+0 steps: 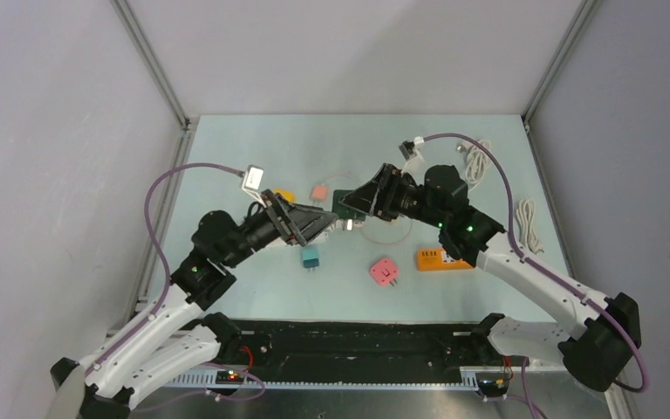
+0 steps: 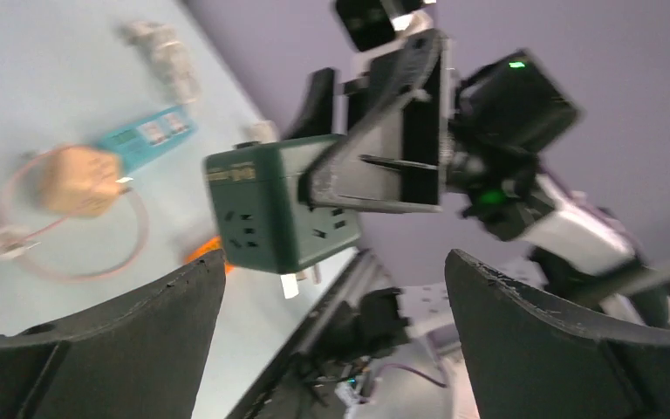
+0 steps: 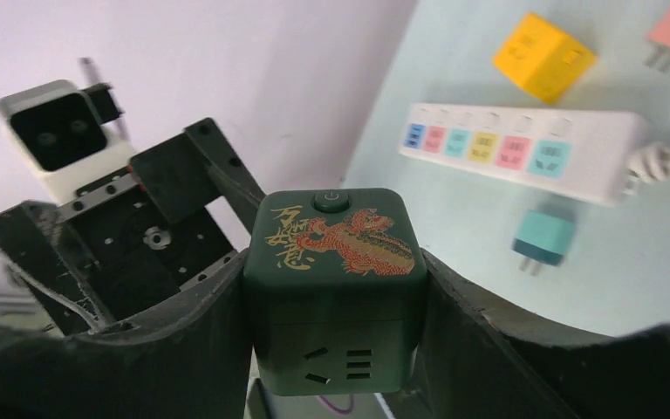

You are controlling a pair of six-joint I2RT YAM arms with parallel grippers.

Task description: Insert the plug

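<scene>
The right gripper (image 1: 355, 201) has its jaws closed on two opposite sides of the dark green cube plug (image 3: 336, 288), which hangs in the air over the middle of the surface (image 1: 340, 288), its prongs (image 2: 290, 285) bare underneath. The left gripper (image 2: 336, 257) faces it with jaws spread wide and nothing between them. This looks like the carry step: the plug is grasped but not yet seated. The next move probably calls for closing the left gripper on the plug in the air, then letting go with the right one.
</scene>
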